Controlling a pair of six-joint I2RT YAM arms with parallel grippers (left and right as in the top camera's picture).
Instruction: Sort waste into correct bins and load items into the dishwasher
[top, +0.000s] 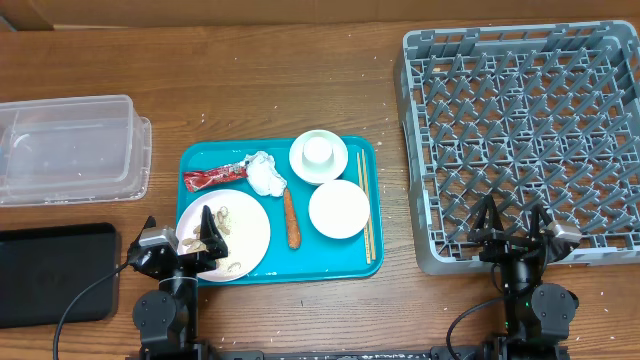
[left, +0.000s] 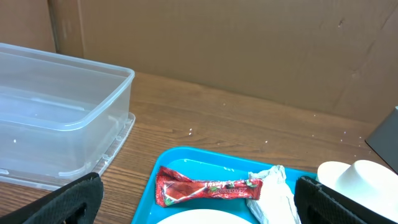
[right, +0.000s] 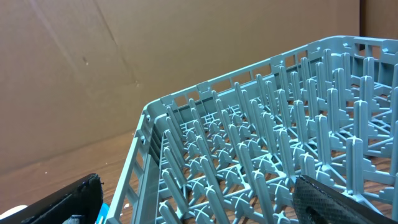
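On the teal tray (top: 340, 255) lie a red wrapper (top: 212, 178), a crumpled white tissue (top: 265, 173), an orange-brown stick (top: 292, 220), a plate (top: 250, 232) with pale food scraps (top: 222, 226), a white bowl (top: 339, 208) and a bowl holding a small cup (top: 318, 152). The wrapper (left: 208, 187) and tissue (left: 272, 194) also show in the left wrist view. My left gripper (top: 180, 236) is open and empty above the plate's near edge. My right gripper (top: 512, 222) is open and empty over the near edge of the grey dish rack (top: 520, 130). The clear tub (top: 68, 148) and black tray (top: 55, 273) stand at the left.
Thin wooden chopsticks (top: 365, 205) lie along the teal tray's right edge. Brown cardboard walls stand behind the table in both wrist views. The rack (right: 261, 155) fills the right wrist view; the tub (left: 56, 118) fills the left wrist view's left side.
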